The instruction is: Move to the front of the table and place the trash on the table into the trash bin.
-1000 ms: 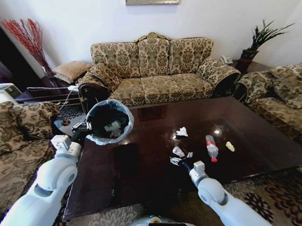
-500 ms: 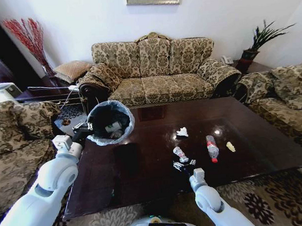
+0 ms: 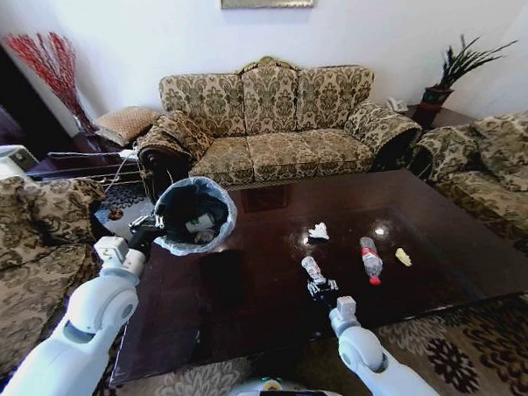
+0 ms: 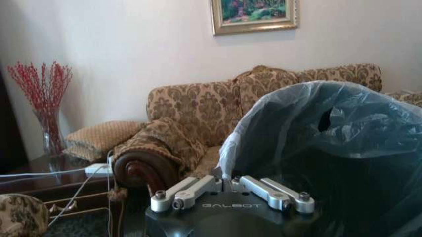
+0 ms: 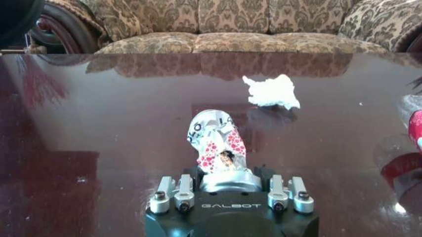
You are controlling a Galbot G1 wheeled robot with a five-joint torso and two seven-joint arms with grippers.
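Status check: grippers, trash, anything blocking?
Left gripper shut on trash bin rim, holding it over table corner. Right gripper shut on crushed can. Crumpled paper, bottle, yellow scrap on table. Nothing blocking.

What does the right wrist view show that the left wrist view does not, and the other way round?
Only the right wrist view: the right tool shut on a crushed can, a crumpled paper and the glossy table. Only the left wrist view: the left tool shut on the liner rim of the trash bin, a framed picture and a vase of red twigs. Both: the patterned sofa.
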